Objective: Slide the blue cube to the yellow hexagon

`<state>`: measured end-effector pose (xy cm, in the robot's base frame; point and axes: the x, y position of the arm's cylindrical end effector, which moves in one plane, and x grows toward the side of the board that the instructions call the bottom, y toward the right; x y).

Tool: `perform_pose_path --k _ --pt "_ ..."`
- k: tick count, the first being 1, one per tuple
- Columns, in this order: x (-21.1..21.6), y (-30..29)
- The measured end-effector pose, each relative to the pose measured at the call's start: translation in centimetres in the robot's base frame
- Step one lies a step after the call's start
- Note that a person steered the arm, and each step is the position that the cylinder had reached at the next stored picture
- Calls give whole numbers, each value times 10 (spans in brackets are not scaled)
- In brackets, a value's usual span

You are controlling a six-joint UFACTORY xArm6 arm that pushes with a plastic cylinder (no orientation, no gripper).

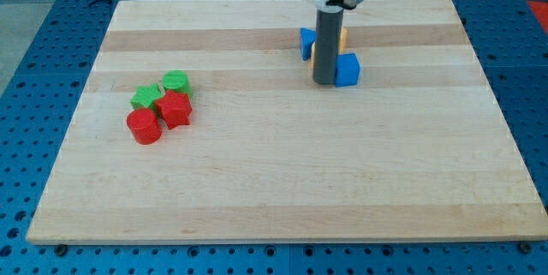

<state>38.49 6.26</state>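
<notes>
Camera view: upright rod (326, 44), my tip (325, 83) beside blue cube (347, 69)

blue cube (347, 69): flat, upper-middle board | yellow hexagon (342, 38): mostly hidden, just above

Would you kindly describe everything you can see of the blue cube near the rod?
The blue cube is a small, solid-looking block with a bright blue, matte finish; its top face and front face show. It sits flat on the wooden board, in the upper middle of the view. My tip stands right against its left side, apparently touching. Just behind, toward the view's top, a yellow block peeks out, mostly hidden by the rod, so contact between them cannot be judged. Another blue block lies further to the view's left.
</notes>
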Motion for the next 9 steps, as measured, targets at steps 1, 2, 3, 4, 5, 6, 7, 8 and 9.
perform_pose_path --k 1,2,3,4,5,6,7,8,9 --pt "5 -4" --pt "39 -35" --pt "49 -25" --pt "38 1" --pt "20 20" --pt "2 29" --pt "-5 31" --pt "-5 33" --pt "-5 53"
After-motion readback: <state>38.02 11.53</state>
